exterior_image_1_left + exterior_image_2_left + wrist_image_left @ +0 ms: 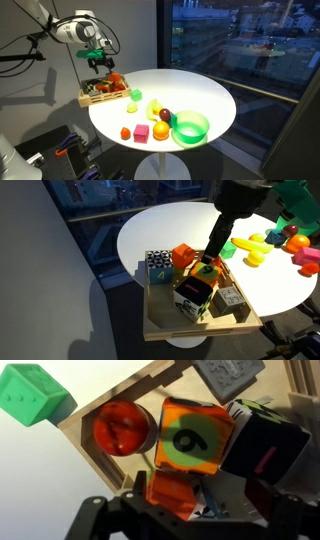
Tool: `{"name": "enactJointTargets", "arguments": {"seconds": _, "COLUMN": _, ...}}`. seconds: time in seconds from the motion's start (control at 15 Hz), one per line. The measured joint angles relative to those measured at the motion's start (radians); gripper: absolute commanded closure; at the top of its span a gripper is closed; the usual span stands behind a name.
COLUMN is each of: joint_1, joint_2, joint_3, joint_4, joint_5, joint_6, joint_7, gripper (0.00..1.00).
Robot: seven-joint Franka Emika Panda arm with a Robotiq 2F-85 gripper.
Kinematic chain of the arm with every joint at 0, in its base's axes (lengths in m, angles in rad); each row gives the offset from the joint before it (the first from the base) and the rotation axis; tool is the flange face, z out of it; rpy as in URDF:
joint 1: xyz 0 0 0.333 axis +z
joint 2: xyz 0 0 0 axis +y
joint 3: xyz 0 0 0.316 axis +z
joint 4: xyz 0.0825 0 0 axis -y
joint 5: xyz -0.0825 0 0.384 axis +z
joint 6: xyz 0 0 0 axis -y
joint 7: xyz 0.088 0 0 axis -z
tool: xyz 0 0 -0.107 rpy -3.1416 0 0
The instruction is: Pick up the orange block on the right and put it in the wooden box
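Observation:
The orange block [172, 495] lies inside the wooden box [120, 395], right below an orange-and-green cube marked "6" [190, 438]. In the wrist view my gripper [197, 502] is open above the block: the left finger appears next to it and the right finger stands clear of it. In both exterior views the gripper [98, 65] [208, 268] hangs above the box [92, 99] [200, 330] at the table's edge. The block itself is visible in the second of them.
The box also holds an orange-red ball [123, 428], a black cube [265, 440], a grey block [228, 372] and a patterned cube [157, 265]. A green block [35, 395] lies outside the box. On the table are a green bowl [190, 127], a pink cube [141, 132] and an orange ball [160, 130].

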Motion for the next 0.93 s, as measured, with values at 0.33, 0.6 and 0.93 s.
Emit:
{"name": "enactJointTargets", "arguments": {"seconds": 0.33, "joint_1": -0.029, "joint_2": -0.055, "joint_3": -0.017, "joint_4": -0.002, "joint_5": 0.02, "joint_6": -0.045, "joint_7": 0.004, "gripper": 0.0}}
{"name": "enactJointTargets", "arguments": {"seconds": 0.6, "joint_1": -0.055, "joint_2": -0.108, "joint_3": -0.04, "joint_4": -0.008, "joint_5": 0.02, "joint_6": -0.103, "joint_7": 0.005, "gripper": 0.0}}
{"name": "enactJointTargets", "arguments": {"seconds": 0.93, "joint_1": -0.086, "joint_2": -0.189, "joint_3": -0.074, "joint_4": -0.021, "joint_5": 0.02, "joint_6": -0.216, "joint_7": 0.005, "gripper": 0.0}}
